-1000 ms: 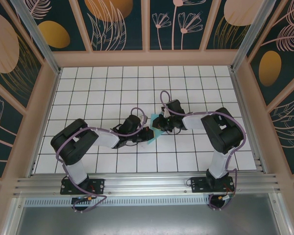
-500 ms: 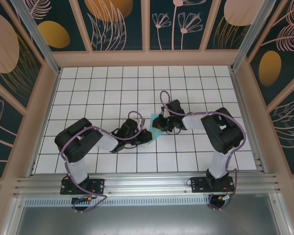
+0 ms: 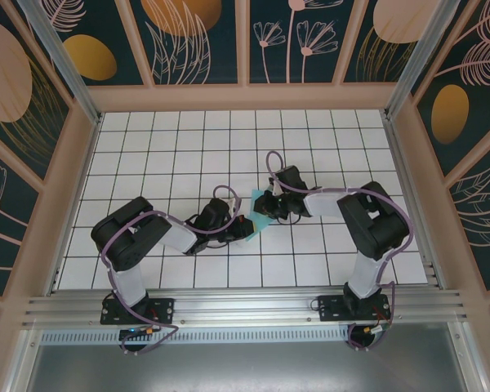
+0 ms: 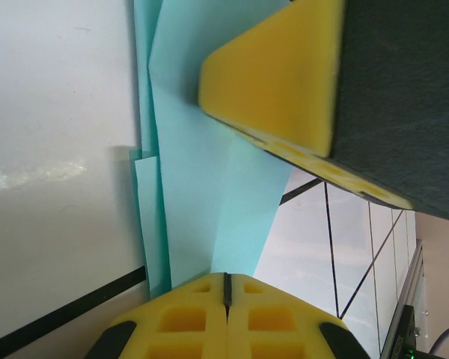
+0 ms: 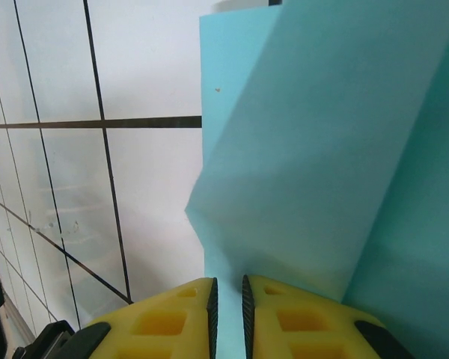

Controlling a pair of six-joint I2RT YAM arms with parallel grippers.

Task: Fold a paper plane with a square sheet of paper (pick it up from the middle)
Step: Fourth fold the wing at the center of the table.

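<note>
The sheet of paper (image 3: 259, 217) is light cyan, folded into a narrow creased shape with layered flaps, and sits mid-table between both arms. My left gripper (image 3: 245, 227) holds its near-left end. In the left wrist view the yellow fingertips (image 4: 226, 283) meet tightly, and the paper (image 4: 202, 187) rises out of them. My right gripper (image 3: 266, 210) comes in from the right. In its wrist view the jaws (image 5: 228, 292) stand a narrow slit apart with the paper (image 5: 322, 149) running into the gap. One right finger (image 4: 284, 75) lies over the paper in the left wrist view.
The white gridded table (image 3: 163, 155) is walled by a wooden frame with patterned panels (image 3: 245, 41). An aluminium rail (image 3: 245, 306) runs along the near edge by the arm bases. Purple cables loop above both wrists.
The left arm's elbow has shifted right and its wrist has drawn slightly left, still clamped on the paper. The right arm has hardly moved. The paper stays in place.
</note>
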